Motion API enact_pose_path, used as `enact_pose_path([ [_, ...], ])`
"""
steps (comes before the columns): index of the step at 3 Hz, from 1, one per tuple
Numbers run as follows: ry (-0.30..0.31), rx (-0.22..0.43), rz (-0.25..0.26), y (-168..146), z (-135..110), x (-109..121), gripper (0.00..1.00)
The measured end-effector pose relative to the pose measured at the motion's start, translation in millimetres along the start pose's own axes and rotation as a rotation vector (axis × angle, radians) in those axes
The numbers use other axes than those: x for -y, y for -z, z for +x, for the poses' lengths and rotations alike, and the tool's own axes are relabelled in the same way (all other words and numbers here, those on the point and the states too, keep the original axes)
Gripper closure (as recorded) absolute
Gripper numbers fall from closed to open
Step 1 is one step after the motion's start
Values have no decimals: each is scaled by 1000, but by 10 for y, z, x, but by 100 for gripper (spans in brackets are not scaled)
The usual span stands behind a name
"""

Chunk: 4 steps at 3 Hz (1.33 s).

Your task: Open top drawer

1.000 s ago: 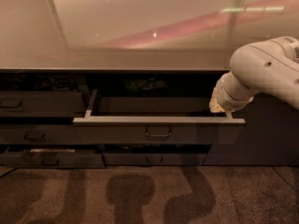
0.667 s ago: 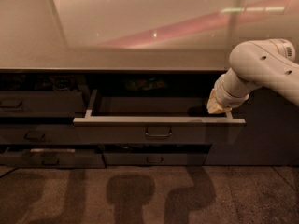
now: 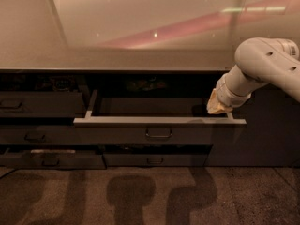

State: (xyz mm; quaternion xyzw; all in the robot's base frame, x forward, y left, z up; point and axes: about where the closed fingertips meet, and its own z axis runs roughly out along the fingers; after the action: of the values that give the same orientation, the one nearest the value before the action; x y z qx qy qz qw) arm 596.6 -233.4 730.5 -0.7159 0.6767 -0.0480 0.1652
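A shiny countertop [image 3: 140, 55] fills the top. Narrow dark drawers [image 3: 37, 107] sit at the left and bottom. Shadows [image 3: 129, 193] lie on the speckled floor [image 3: 262, 196]. The gripper [image 3: 218, 107] is middle right.

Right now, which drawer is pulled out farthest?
The top drawer, widest front, tray exposed; the gripper hangs at its right end, behind the front.

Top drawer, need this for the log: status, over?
Tool at the right end of the top drawer, just behind its front. Drawer stands well open, handle free. Nothing seen blocking it.
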Motion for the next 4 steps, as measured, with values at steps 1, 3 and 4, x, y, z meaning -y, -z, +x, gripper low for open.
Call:
enact_pose_path([
  [1,12,170,-120,-267,18,-80,100],
  [3,43,280,-184,-441,-73,-111,100],
  [4,43,279,-184,-423,-76,-105,100],
])
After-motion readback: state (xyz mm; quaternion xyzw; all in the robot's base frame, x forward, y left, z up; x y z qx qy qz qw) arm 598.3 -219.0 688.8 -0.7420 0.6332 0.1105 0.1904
